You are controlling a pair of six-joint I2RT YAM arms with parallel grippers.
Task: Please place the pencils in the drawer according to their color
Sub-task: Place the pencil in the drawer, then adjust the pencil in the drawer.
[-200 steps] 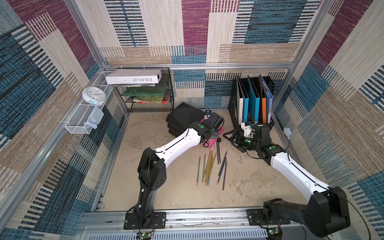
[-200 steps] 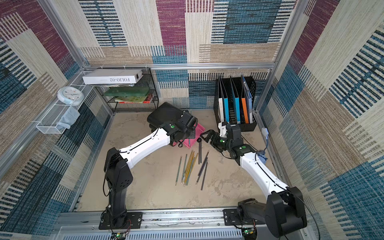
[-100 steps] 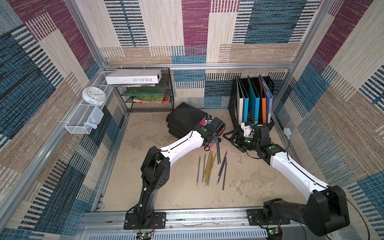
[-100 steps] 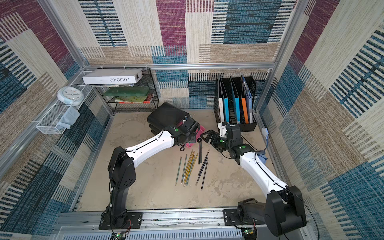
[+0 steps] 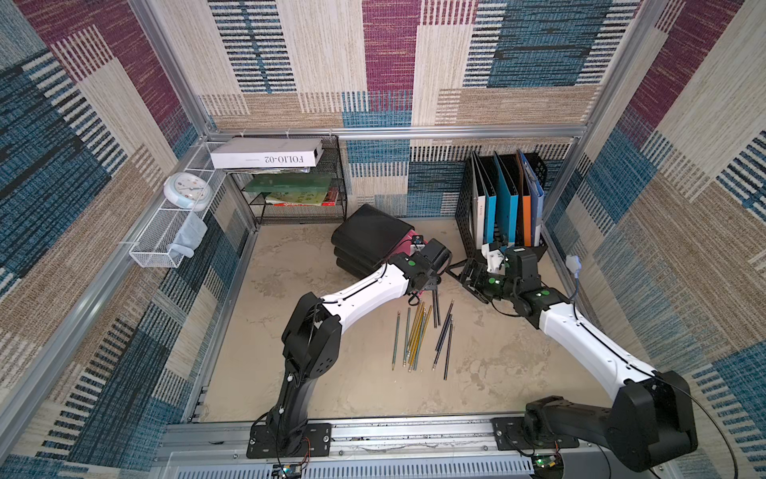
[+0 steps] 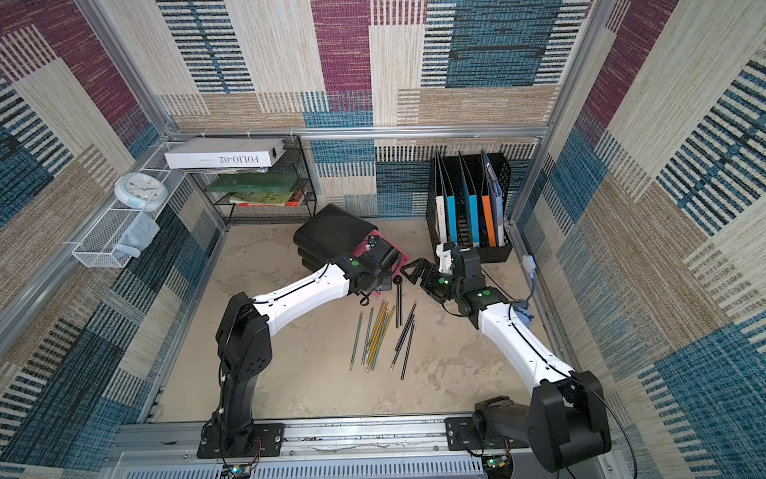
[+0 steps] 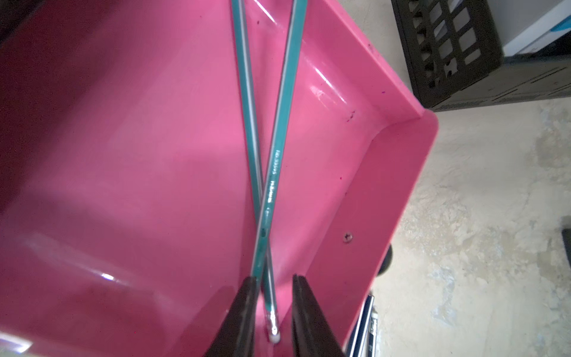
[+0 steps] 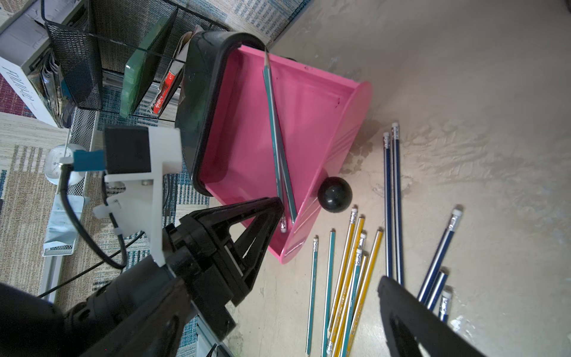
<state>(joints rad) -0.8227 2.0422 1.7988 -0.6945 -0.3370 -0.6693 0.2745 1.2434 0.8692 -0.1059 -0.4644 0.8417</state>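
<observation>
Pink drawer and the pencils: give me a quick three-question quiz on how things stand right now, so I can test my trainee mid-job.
1. True or false: the pink drawer holds yellow pencils.
2. How many pencils lie inside the drawer? A) one B) two C) four
3. Fill in: the eraser end of one teal pencil sits between the ___ arm's fingers, which stand apart.

Key
1. False. Only teal ones are in it; the yellow pencils lie on the table.
2. B
3. left
</observation>
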